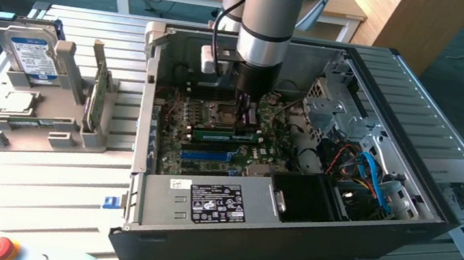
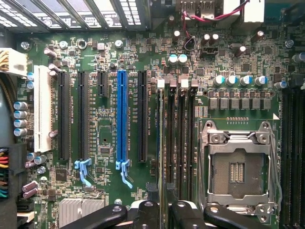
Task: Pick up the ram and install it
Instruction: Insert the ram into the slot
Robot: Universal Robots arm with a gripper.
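The ram (image 1: 219, 129) is a narrow green stick standing on edge across the motherboard's memory slots, inside the open computer case (image 1: 289, 241). My gripper (image 1: 247, 122) reaches straight down onto the end of it at the exterior view's right, shut on it. In the wrist view my gripper (image 2: 162, 212) shows two black fingers (image 2: 143, 212) close together. The ram (image 2: 162, 143) runs away from them as a thin dark edge over a slot beside the empty CPU socket (image 2: 237, 167). How deep it sits in the slot I cannot tell.
A grey holder (image 1: 40, 128) at the exterior view's left carries a hard drive (image 1: 33, 51), a second green stick (image 1: 96, 95) and a CPU (image 1: 17, 102). Inside the case are a power supply (image 1: 215, 203), cables (image 1: 367, 172) and a blue slot (image 2: 121, 119). A red button (image 1: 0, 248) sits at the front.
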